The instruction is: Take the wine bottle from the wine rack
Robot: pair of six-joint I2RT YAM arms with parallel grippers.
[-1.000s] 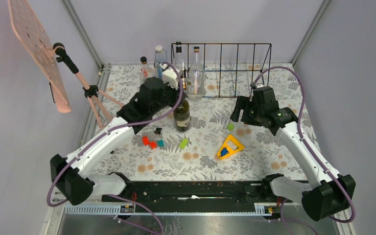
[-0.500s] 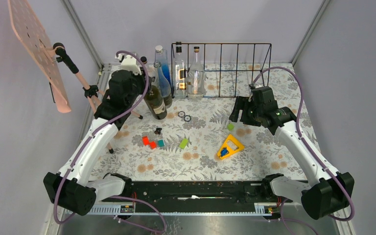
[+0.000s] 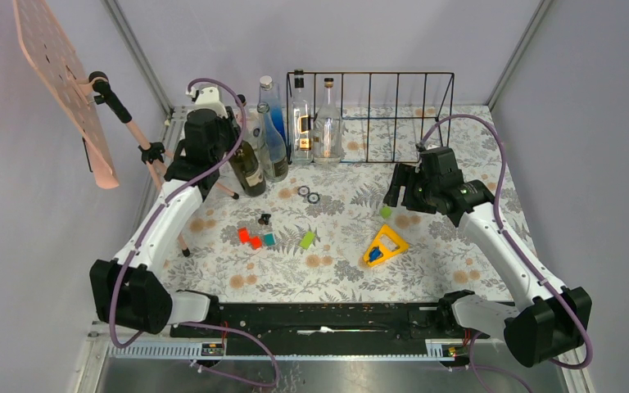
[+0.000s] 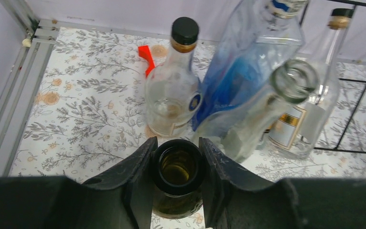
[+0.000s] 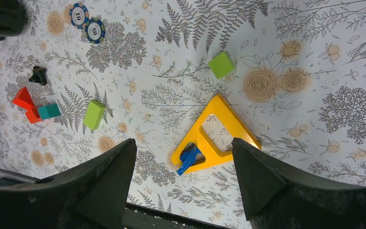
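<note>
Dark wine bottle [image 3: 250, 170], eight o'clock of wine rack [image 3: 393, 74], neck clamped by left gripper [image 4: 177, 162] for transport; right gripper [image 5: 182, 143] stands apart.

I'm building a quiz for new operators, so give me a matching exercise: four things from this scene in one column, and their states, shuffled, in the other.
Things:
1. wine bottle
2. yellow triangle
3. wine rack
4. right gripper

States:
A. open, holding nothing
B. black wire, several bays empty
C. clamped at the neck by the left gripper
D. lying flat, blue piece inside

Pairs: 1-C, 2-D, 3-B, 4-A
</note>
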